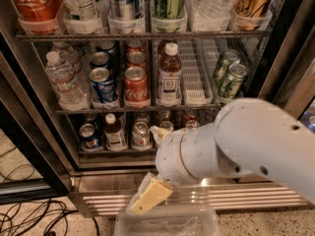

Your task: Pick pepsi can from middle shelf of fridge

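The fridge (275, 38) stands open in front of me. Its middle shelf (194, 85) holds a lane of blue pepsi cans, the front one (103, 84) left of centre with two more behind it. A red Coca-Cola can (135, 85) stands right of it and water bottles (61, 77) to its left. My gripper (145, 171) hangs low in front of the bottom shelf, below and right of the pepsi can and apart from it. One yellowish finger (150, 196) points down-left, the other tip (159, 132) shows above the wrist. It holds nothing.
A brown tea bottle (170, 75) and green cans (230, 77) share the middle shelf. The bottom shelf holds cans and small bottles (114, 132). A clear plastic bin (167, 223) lies on the floor below my arm. Cables (29, 215) lie at the left by the open door (27, 146).
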`<action>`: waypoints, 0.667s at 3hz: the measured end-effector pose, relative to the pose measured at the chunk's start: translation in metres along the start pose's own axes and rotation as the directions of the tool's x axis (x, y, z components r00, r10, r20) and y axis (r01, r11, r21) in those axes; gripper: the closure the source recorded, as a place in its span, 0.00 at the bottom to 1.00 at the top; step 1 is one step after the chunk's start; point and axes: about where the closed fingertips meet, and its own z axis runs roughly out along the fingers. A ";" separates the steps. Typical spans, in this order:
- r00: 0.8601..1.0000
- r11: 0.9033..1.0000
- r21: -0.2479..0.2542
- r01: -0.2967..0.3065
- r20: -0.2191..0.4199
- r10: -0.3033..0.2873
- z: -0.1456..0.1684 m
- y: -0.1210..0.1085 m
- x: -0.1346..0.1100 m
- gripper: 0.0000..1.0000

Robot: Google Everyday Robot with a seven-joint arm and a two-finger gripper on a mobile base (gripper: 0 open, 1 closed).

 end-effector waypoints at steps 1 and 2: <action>0.993 1.000 0.027 0.010 0.118 -0.014 0.043 -0.001 -0.023 0.00; 0.979 0.994 0.111 0.014 0.203 -0.036 0.068 -0.026 -0.043 0.00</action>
